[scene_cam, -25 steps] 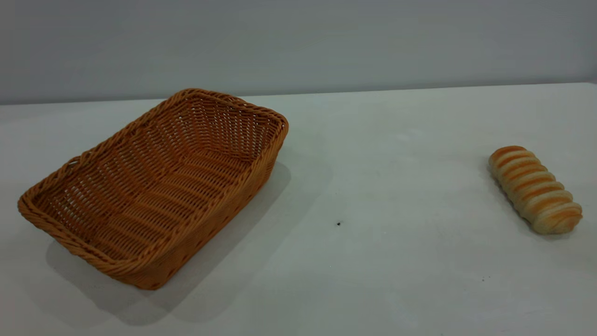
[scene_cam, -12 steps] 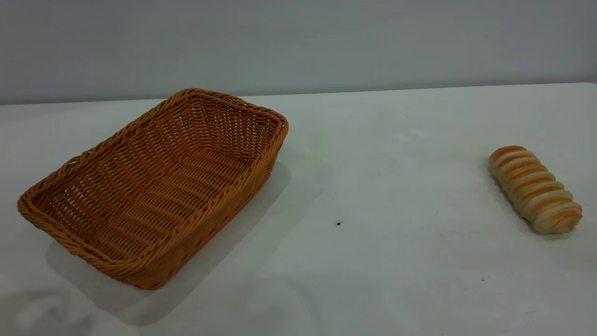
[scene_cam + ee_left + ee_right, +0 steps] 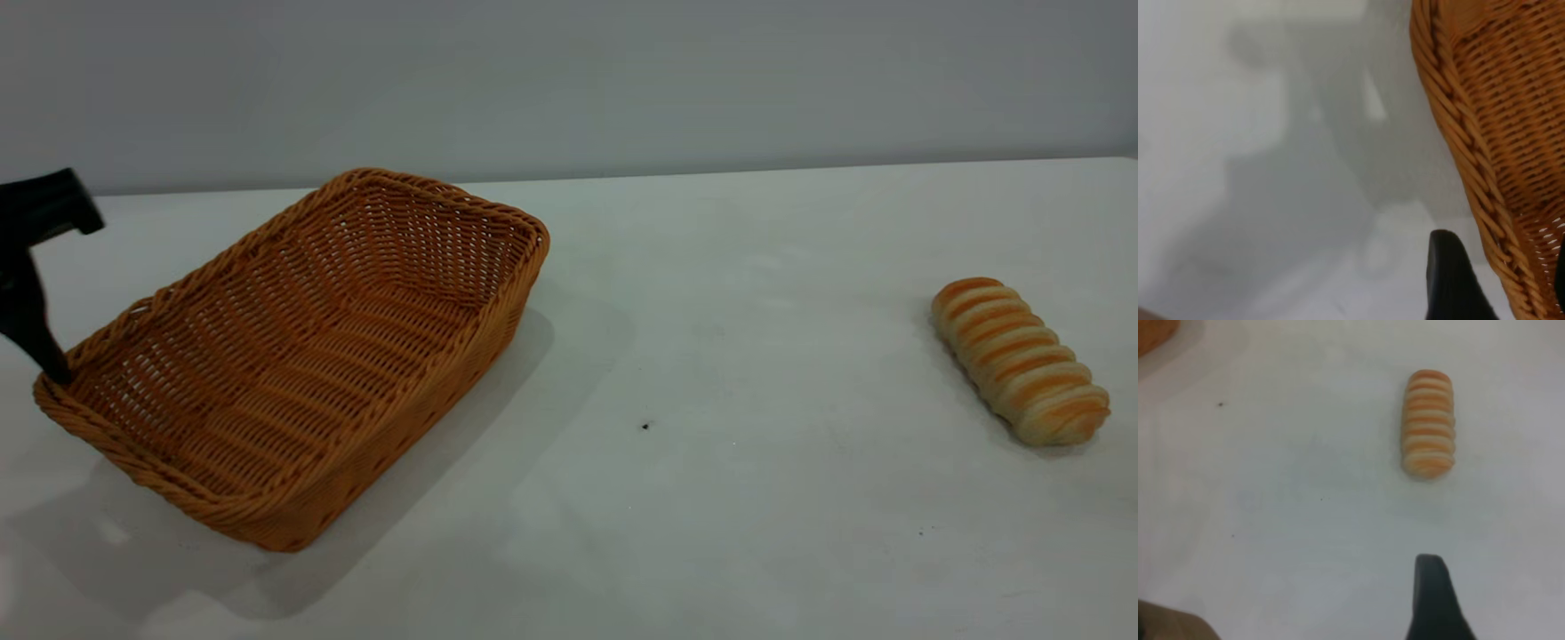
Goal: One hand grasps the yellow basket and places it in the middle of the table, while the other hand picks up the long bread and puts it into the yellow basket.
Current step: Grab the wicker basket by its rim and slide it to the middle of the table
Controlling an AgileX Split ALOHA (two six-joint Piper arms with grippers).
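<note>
The yellow basket (image 3: 293, 356) sits left of the table's middle, lying diagonally, with nothing in it. My left gripper (image 3: 55, 369) has come down at its near-left corner. In the left wrist view the left gripper (image 3: 1506, 280) is open and straddles the braided rim (image 3: 1471, 167), one finger (image 3: 1451, 280) outside the basket and the other inside at the picture's edge. The long bread (image 3: 1021, 360) lies far right on the table (image 3: 711, 356). In the right wrist view the long bread (image 3: 1428, 423) lies ahead of my open right gripper (image 3: 1501, 600), well apart from it; only one finger (image 3: 1431, 600) shows.
A small dark speck (image 3: 645, 427) marks the white tabletop between basket and bread. A grey wall (image 3: 569, 80) runs behind the table's far edge. A corner of the basket (image 3: 1151, 333) shows far off in the right wrist view.
The left gripper has entered the exterior view from the left and dropped to the basket's near-left corner. Its shadow spread under that corner. Basket and bread have not moved.
</note>
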